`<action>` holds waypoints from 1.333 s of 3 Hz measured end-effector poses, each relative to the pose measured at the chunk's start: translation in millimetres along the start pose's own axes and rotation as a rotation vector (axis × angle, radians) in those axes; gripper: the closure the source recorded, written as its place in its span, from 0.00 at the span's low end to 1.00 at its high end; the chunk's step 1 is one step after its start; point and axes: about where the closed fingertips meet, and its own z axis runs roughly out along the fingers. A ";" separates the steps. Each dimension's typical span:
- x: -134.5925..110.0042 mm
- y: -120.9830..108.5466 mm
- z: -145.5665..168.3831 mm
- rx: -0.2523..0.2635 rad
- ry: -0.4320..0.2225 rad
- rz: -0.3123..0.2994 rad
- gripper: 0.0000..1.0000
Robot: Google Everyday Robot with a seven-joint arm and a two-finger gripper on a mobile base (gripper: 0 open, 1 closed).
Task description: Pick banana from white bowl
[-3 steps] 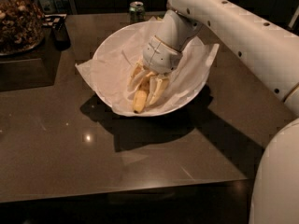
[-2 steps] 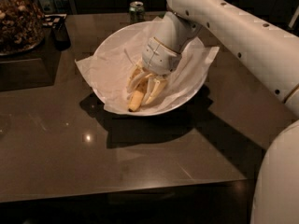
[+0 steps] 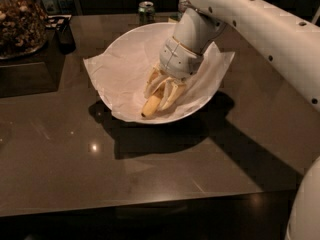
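my pincer (image 3: 162, 95) is down inside the white bowl (image 3: 197, 111), its pale ribbed fingers (image 3: 174, 90) lying on either side of the banana (image 3: 150, 106) and, as far as i can judge, clamped on it. so the reach and the grasp look done. the lift out of the bowl is left, since the fruit lies low on the crinkled white paper (image 3: 102, 71) that pokes past the rim. the banana is long, slightly curved and smooth yellow, with only its lower end showing below my fingers. the bowl is wide and shallow, and the dark table (image 3: 150, 174) under it is glossy and reflective.
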 end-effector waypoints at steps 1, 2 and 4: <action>3.3 6.2 -31.7 0.040 0.091 0.023 1.00; 1.8 6.9 -75.3 0.119 0.204 0.027 1.00; -23.7 15.0 -146.6 0.278 0.354 0.018 1.00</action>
